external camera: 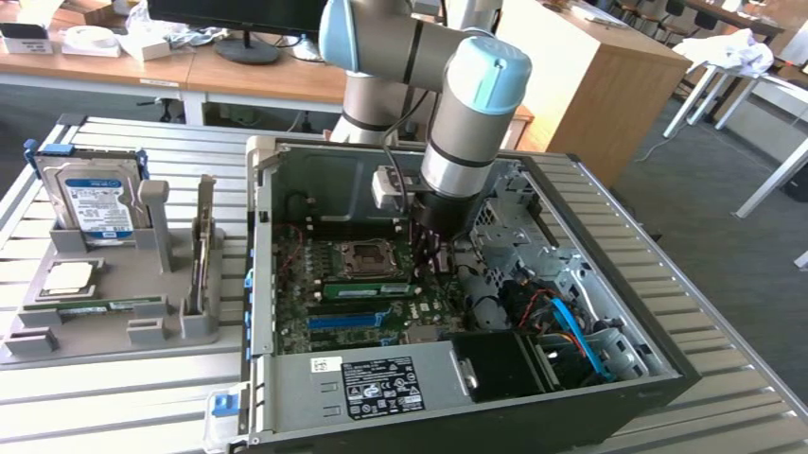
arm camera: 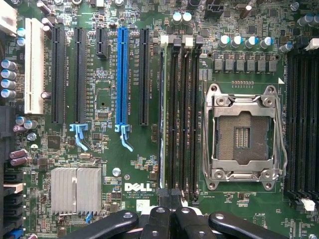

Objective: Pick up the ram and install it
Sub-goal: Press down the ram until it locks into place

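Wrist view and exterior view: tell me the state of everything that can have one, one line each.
computer case: open, side panel off.
ram: standing on edge in a memory slot; latching cannot be told.
processor socket: empty, frame down.
blue card slot: empty.
end effector: shut, at the ram's end.
hard drive: upright in the grey holder.

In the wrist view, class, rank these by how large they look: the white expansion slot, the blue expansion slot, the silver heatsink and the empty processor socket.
1. Empty processor socket, with its metal frame.
2. Silver heatsink.
3. Blue expansion slot and white expansion slot: both long and narrow, too alike to rank.
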`<control>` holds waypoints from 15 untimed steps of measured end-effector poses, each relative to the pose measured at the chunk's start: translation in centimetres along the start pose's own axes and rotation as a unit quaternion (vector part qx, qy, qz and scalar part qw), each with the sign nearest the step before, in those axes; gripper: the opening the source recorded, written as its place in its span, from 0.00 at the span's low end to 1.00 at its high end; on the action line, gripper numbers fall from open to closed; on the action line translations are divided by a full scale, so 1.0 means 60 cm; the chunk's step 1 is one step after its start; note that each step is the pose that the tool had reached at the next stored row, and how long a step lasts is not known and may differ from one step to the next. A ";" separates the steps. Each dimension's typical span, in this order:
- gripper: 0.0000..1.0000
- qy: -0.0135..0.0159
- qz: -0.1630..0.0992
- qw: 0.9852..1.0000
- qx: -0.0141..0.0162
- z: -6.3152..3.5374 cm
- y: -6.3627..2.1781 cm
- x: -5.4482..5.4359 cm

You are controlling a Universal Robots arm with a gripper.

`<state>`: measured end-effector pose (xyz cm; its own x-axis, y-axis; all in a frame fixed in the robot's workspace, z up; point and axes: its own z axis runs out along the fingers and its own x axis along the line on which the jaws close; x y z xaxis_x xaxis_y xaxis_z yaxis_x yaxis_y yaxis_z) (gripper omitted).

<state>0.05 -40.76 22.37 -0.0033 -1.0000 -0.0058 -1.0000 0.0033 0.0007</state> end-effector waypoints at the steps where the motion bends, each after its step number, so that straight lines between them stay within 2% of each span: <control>1: 0.10 0.000 0.000 1.000 0.000 0.000 0.000 0.000; 10: 0.10 0.000 0.000 1.000 -0.001 0.000 0.000 0.000; 15: 0.10 0.000 0.000 1.000 -0.002 -0.009 0.000 0.000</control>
<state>0.06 -40.75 22.89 -0.0033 -1.0000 -0.0060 -1.0000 0.0033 0.0039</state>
